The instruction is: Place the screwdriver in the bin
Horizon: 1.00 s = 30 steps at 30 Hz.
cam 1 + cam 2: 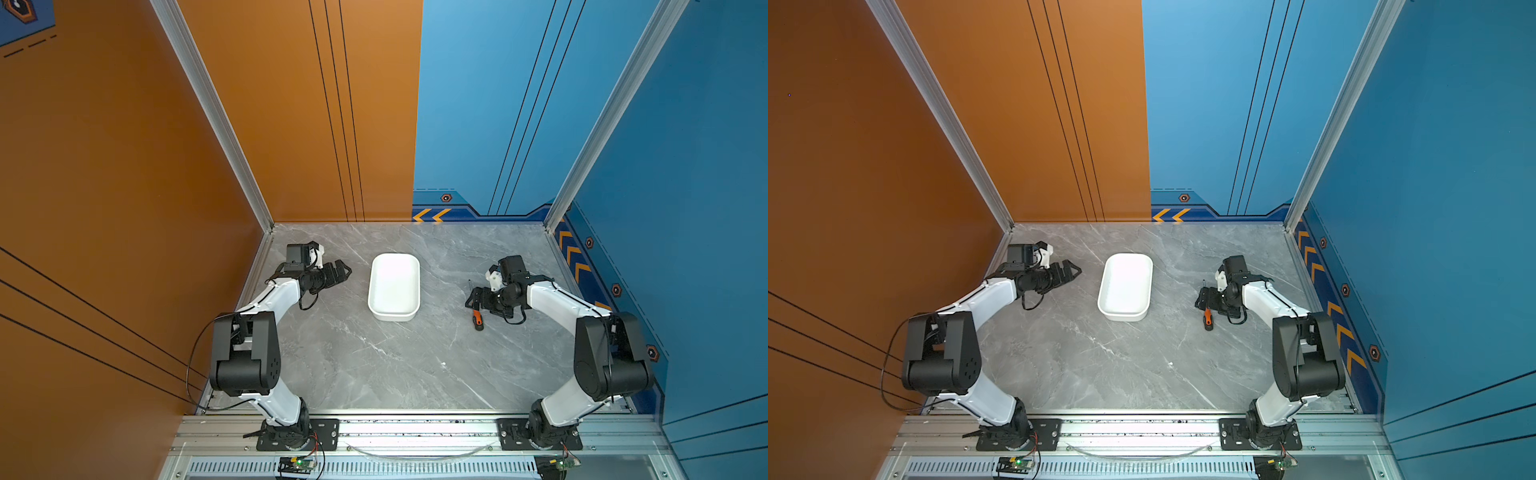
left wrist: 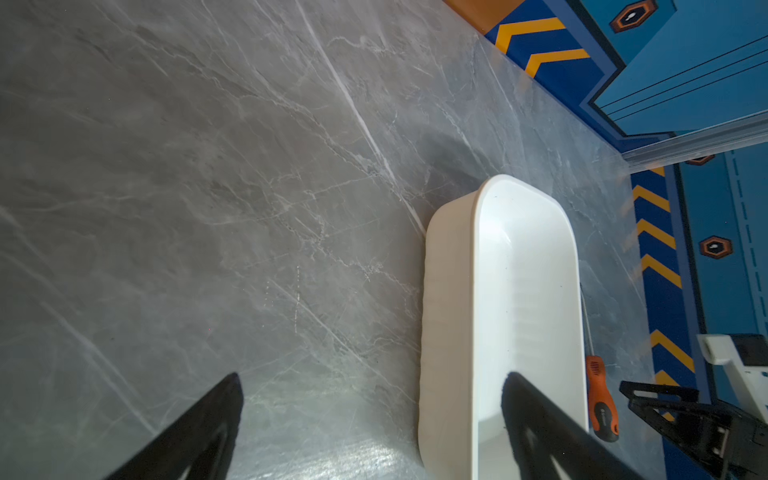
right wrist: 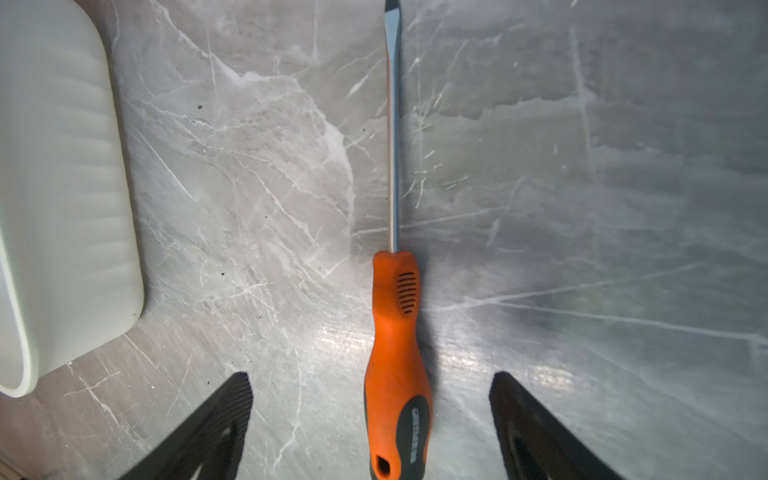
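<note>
desk (image 3: 582, 208): grey marble, slick
right end effector (image 3: 370, 415): jaws wide either side of screwdriver (image 3: 395, 332), nothing held; round handle could roll or squirt out
bin (image 1: 393, 312): near; empty
left end effector (image 2: 370, 415): open, empty

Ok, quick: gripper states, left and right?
Left gripper: open, holding nothing.
Right gripper: open, straddling the screwdriver handle, not gripping it.

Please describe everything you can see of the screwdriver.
The screwdriver has an orange handle with a black grip inlay, a ribbed patch and a hanging hole at its end, plus a thin metal shaft ending in a flat tip. It lies flat on the grey marble table, beside the bin but apart from it. The right gripper's open jaws straddle the handle without touching it.
</note>
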Each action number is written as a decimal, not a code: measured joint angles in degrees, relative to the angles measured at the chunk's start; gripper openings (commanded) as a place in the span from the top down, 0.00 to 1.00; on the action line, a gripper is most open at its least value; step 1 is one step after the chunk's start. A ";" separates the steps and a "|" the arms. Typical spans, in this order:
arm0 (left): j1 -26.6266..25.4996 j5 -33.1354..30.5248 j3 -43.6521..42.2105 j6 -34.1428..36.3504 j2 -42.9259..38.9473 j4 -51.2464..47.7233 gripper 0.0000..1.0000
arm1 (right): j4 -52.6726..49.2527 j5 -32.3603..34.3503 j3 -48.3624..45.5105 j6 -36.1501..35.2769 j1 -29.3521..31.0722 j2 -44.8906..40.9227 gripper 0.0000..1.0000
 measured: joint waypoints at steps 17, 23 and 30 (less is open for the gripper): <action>-1.51 11.26 -2.89 -4.13 2.69 12.52 0.02 | 0.00 7.08 2.10 1.27 4.72 5.07 0.30; -1.55 14.19 -4.42 -6.71 4.68 17.81 0.02 | -0.04 8.41 2.14 1.31 5.35 5.88 0.37; -1.95 15.32 -4.48 -8.59 6.45 20.76 0.02 | -0.48 9.68 2.14 1.27 6.19 5.88 0.45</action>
